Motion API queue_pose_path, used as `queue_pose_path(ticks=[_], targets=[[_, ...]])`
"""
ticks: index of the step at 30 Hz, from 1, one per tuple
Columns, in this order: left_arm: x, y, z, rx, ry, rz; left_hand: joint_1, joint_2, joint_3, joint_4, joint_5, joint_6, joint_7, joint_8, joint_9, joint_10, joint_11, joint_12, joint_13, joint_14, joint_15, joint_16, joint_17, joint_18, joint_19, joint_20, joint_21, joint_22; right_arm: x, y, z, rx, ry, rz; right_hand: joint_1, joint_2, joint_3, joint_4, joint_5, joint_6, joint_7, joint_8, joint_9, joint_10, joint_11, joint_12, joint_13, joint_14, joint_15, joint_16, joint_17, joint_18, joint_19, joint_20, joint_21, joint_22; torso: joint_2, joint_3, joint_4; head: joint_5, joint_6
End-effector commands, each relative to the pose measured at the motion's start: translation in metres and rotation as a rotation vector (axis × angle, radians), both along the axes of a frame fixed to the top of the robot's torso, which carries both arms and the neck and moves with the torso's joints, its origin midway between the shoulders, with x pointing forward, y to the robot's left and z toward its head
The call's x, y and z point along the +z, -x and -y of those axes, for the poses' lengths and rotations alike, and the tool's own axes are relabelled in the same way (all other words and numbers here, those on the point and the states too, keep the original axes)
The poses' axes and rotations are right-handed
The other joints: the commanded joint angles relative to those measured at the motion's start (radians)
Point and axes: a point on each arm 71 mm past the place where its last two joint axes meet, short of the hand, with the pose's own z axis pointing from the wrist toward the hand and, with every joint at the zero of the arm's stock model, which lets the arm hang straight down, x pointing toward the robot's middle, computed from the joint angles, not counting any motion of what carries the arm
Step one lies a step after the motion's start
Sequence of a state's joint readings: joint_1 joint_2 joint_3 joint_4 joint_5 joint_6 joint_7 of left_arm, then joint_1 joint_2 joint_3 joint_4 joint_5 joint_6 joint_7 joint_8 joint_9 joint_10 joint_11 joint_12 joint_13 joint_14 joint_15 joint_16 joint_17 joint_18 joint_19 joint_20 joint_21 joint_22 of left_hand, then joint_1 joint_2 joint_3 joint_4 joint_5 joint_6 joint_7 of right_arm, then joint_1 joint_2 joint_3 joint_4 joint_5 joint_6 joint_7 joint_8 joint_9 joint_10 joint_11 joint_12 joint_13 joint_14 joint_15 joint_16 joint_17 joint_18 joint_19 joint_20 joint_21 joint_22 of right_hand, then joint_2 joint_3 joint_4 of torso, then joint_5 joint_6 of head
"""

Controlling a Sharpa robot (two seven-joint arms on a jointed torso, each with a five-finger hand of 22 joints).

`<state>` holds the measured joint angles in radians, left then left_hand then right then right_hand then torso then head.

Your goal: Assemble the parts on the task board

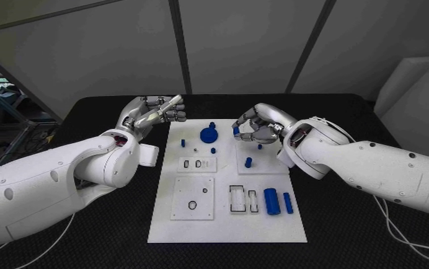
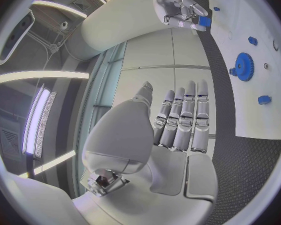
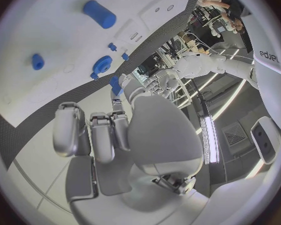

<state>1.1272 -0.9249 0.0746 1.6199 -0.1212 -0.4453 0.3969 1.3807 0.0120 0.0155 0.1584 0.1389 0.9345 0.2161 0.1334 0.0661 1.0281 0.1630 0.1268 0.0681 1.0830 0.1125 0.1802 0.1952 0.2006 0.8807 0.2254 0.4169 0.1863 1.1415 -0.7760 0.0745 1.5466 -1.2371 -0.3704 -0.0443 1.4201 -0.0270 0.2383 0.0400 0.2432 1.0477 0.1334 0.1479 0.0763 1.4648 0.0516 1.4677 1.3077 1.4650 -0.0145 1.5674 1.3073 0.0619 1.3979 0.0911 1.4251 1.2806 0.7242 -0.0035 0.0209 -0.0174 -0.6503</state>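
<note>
Here, right robot hand (image 1: 256, 129) pinches small blue part (image 1: 236, 131) above task board (image 1: 228, 219).

Light: dim and cool in head view; bright ceiling strips in both wrist views.
Glare: soft sheen on the task board (image 1: 227, 182).
Shadows: faint, under both arms.
Distortion: strong fisheye bending at wrist-view rims.

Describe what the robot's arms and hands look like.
Both arms are smooth, glossy white shells with rounded joints. Each wrist shows a dark opening ringed in white, with some red inside. The left robot hand and right robot hand are silver metal with segmented fingers. Thin white cables trail from each arm.
</note>
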Motion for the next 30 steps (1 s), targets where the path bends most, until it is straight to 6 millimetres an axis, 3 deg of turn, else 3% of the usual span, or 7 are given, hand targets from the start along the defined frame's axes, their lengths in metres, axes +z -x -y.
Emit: queue_pose_path(ticks=[1,13,30], targets=[[0.001,0.000,0.002,-0.012,0.000,0.008,0.002,0.003,-0.001,-0.005,-0.002,0.005,0.000,-0.004,0.000,0.007,0.003,-0.006,0.001,0.002,0.007,-0.006,0.001,-0.019,-0.002,0.003,0.004,0.001,-0.002,-0.001,-0.014,-0.026,0.040,-0.006,-0.002,0.008,0.006,0.001,0.004,0.010,-0.003,0.003,0.001,0.033,-0.005,0.001,0.163,0.106,-0.007,0.003,0.263,-0.001,0.003,-0.002,0.005,-0.001,0.000,-0.0013,0.0021,0.009,-0.004],[0.001,-0.001,0.005,-0.019,0.003,0.006,0.003,0.004,0.000,-0.006,-0.002,0.005,0.000,-0.005,0.000,0.008,0.002,-0.007,0.001,0.003,0.007,-0.008,0.002,-0.019,-0.003,0.003,0.004,0.001,-0.024,0.013,-0.072,0.038,0.148,-0.054,-0.005,0.010,0.012,0.000,0.004,0.009,-0.003,0.001,0.000,0.031,-0.005,-0.002,0.160,0.105,-0.007,0.002,0.261,0.000,-0.001,-0.002,0.002,-0.007,0.003,0.0010,-0.0013,0.042,-0.019],[0.001,-0.002,0.008,-0.024,0.005,0.004,0.003,0.004,0.000,-0.006,-0.002,0.005,0.000,-0.005,0.000,0.008,0.002,-0.007,0.001,0.003,0.007,-0.008,0.002,-0.019,-0.003,0.003,0.004,0.001,-0.046,0.023,-0.096,0.066,0.221,-0.082,-0.012,0.006,0.012,0.000,0.003,0.008,-0.002,-0.001,-0.001,0.031,-0.004,-0.003,0.159,0.105,-0.007,0.001,0.258,0.000,-0.003,-0.002,0.000,-0.010,0.003,0.0020,-0.0009,0.047,-0.031]])
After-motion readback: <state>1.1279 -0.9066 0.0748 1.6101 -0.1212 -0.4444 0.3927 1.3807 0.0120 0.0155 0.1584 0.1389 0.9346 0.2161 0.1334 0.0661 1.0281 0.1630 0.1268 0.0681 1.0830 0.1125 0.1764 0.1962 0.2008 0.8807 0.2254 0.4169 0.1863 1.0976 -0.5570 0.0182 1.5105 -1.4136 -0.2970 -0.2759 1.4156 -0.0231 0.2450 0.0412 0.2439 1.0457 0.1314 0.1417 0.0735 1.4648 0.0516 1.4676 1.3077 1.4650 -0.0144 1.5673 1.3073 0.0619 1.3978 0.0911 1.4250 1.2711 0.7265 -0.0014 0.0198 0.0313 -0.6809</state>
